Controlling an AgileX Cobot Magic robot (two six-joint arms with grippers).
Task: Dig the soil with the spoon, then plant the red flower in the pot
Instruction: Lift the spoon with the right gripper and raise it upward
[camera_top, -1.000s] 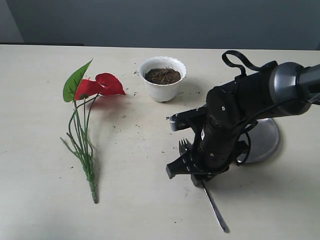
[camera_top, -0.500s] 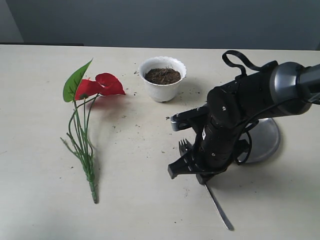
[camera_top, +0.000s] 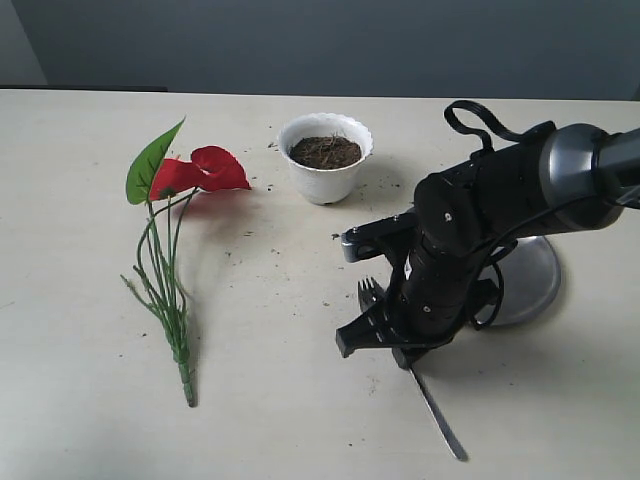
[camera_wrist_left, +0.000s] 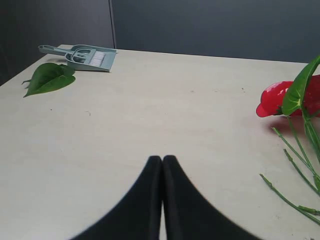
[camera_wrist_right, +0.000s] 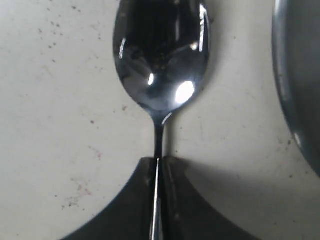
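Note:
The silver spoon (camera_top: 440, 425) lies on the table in front of the steel plate, its tined bowl (camera_wrist_right: 160, 55) pointing towards the pot. My right gripper (camera_wrist_right: 159, 161) is shut on the spoon's thin handle just behind the bowl; in the exterior view the right gripper (camera_top: 398, 348) reaches down over it. The white scalloped pot (camera_top: 325, 182) stands at the back, holding dark soil (camera_top: 325, 152). Left of it, flat on the table, lies the red flower (camera_top: 205, 168), whose bloom (camera_wrist_left: 275, 97) also shows in the left wrist view. My left gripper (camera_wrist_left: 162, 159) is shut and holds nothing.
A round steel plate (camera_top: 535, 280) sits right behind the right arm, with its rim (camera_wrist_right: 300, 75) close beside the spoon's bowl. Soil crumbs are scattered around the pot. A grey dustpan (camera_wrist_left: 85, 56) and a loose green leaf (camera_wrist_left: 47, 77) lie far off to the left.
The right gripper has shifted slightly, and the spoon's handle end has swung a little to the right. Nothing has moved in the last half second.

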